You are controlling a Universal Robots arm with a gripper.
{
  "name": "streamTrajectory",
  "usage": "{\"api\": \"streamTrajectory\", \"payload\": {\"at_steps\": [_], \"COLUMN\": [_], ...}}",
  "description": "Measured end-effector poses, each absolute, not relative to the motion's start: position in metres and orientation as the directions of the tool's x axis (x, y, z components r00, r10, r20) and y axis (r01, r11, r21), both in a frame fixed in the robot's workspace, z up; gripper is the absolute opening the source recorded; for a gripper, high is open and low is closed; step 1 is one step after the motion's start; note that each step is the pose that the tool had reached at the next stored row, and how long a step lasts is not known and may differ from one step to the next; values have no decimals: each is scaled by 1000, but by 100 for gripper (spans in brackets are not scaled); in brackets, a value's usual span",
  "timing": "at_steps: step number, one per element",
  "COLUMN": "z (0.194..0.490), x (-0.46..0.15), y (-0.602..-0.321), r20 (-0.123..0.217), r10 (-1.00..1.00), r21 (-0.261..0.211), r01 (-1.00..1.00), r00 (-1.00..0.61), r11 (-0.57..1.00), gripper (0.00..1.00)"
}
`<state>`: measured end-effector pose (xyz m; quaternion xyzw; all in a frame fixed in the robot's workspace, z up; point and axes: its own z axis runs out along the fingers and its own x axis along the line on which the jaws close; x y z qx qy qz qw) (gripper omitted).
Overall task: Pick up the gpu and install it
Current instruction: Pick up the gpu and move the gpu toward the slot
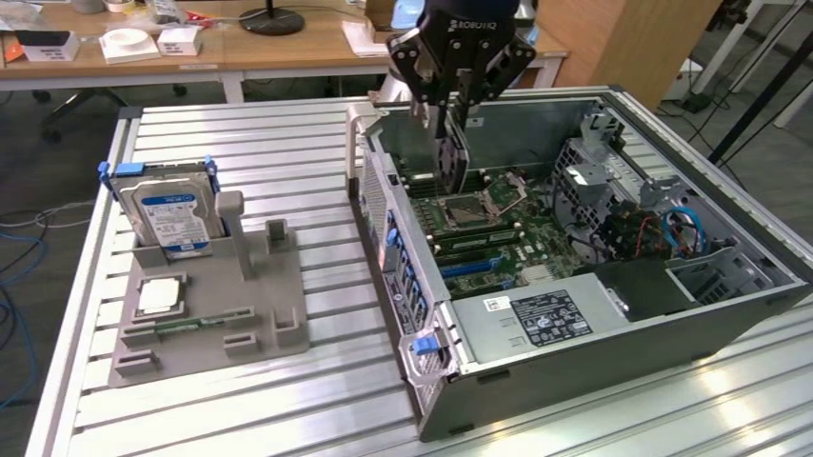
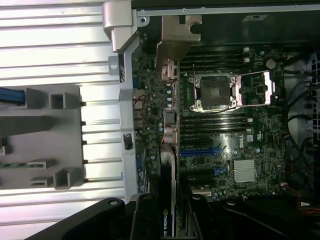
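One gpu (image 1: 451, 162) clamped in gripper (image 1: 455, 112) jaws, hanging over open case (image 1: 610, 352); install step underway; seating calls for edge-to-slot alignment.

Exterior view: claw (image 1: 455, 109) body cut off by the upper edge; hard drive (image 1: 171, 214) label print too small to read. Wrist view: gpu (image 2: 167, 190) seen edge-on, running off the picture's edge, its lettering cut short.

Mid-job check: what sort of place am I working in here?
Probably a robotics lab or workshop: an aluminium slatted bench, an open computer case on it, and wooden office desks behind.
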<state>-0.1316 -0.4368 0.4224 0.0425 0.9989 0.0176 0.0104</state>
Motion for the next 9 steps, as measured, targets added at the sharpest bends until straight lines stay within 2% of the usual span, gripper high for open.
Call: {"api": "streamTrajectory", "payload": {"at_steps": [9], "z": [422], "x": [-123], "y": [-437], "r20": [-19], "r10": [85], "r21": [36], "r01": [85], "r00": [-996], "r11": [996], "gripper": [26]}}
